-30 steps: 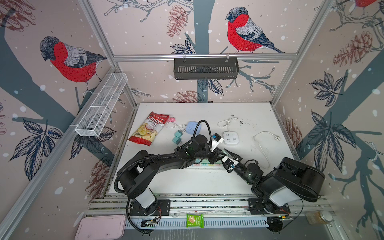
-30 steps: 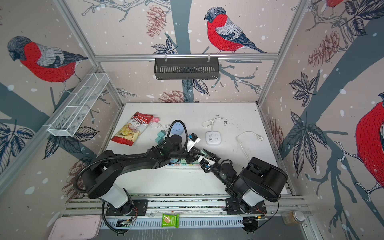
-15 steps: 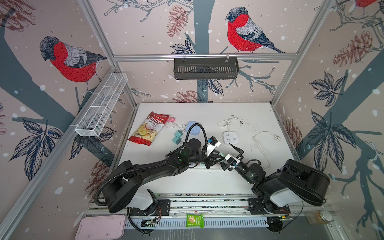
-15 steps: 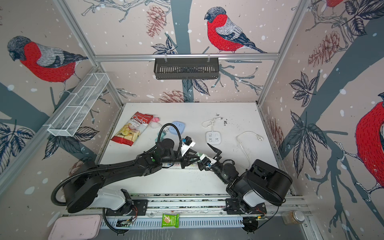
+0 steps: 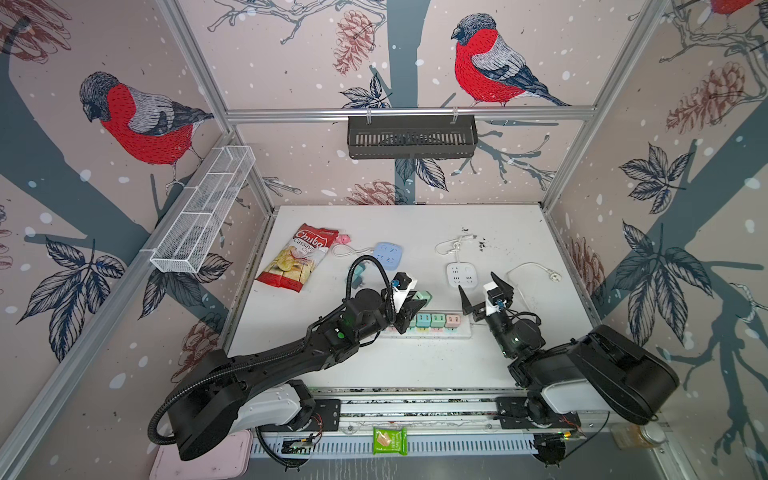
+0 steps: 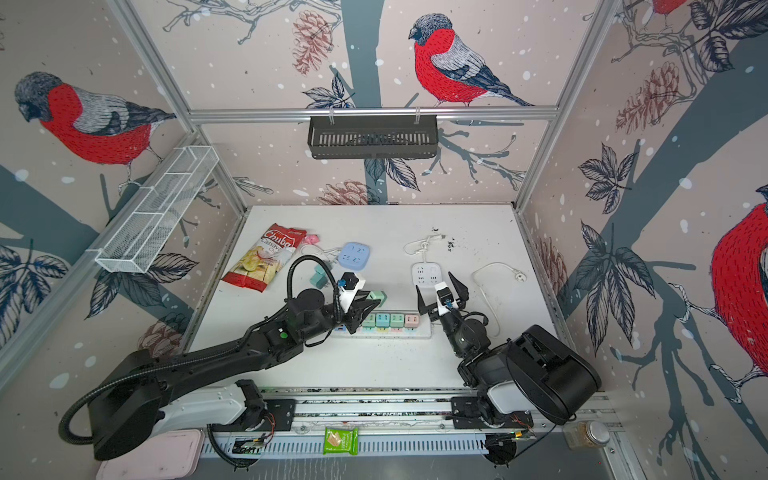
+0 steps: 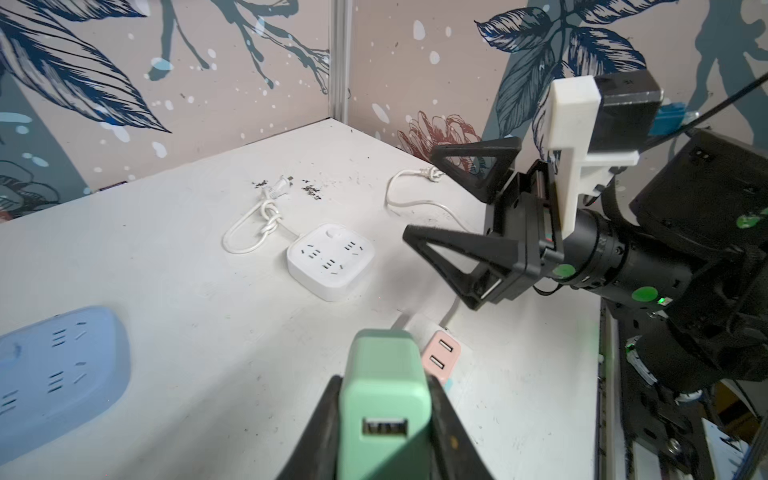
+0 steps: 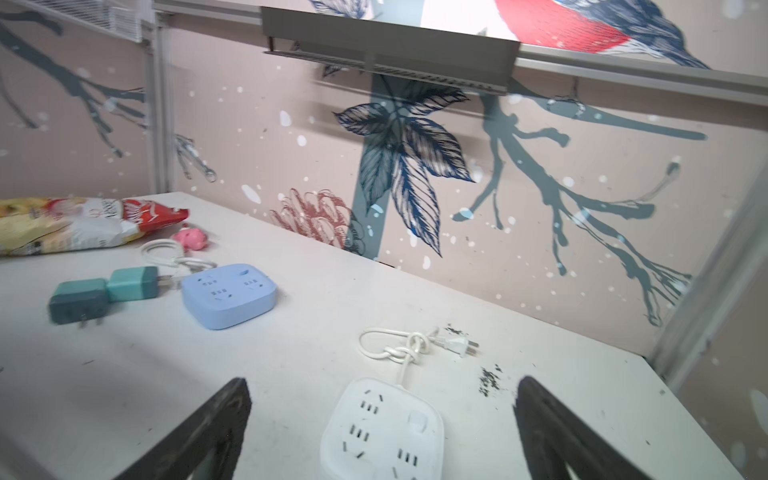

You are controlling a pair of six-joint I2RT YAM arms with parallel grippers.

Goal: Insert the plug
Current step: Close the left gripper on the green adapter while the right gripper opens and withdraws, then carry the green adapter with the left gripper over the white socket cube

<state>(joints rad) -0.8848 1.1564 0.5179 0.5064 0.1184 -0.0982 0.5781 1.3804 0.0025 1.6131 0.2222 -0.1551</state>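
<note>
My left gripper [image 5: 413, 308] is shut on a mint-green plug [image 5: 424, 296], which the left wrist view shows as a block with a USB port [image 7: 384, 395] squeezed between the two black fingers. It hangs over the left part of a white power strip [image 5: 459, 331] that carries a row of green and pink plugs [image 5: 436, 320]. The pink plug [image 7: 441, 357] sits just beyond the held one. My right gripper [image 5: 482, 293] stands wide open and holds nothing, raised off the table near the strip's right end; it also shows in the left wrist view [image 7: 419, 191].
A white square socket [image 5: 461, 274] with a knotted cord lies behind the strip, under the right gripper's view [image 8: 382, 432]. Farther left are a blue square socket [image 5: 387, 253], two teal plugs [image 8: 104, 291] and a chip bag [image 5: 297, 259]. A white cable [image 5: 536, 270] lies at the right.
The right gripper has opened wide and drawn back to the right and upward, away from the green plug. The left arm has risen and carried the plug up from the strip.
</note>
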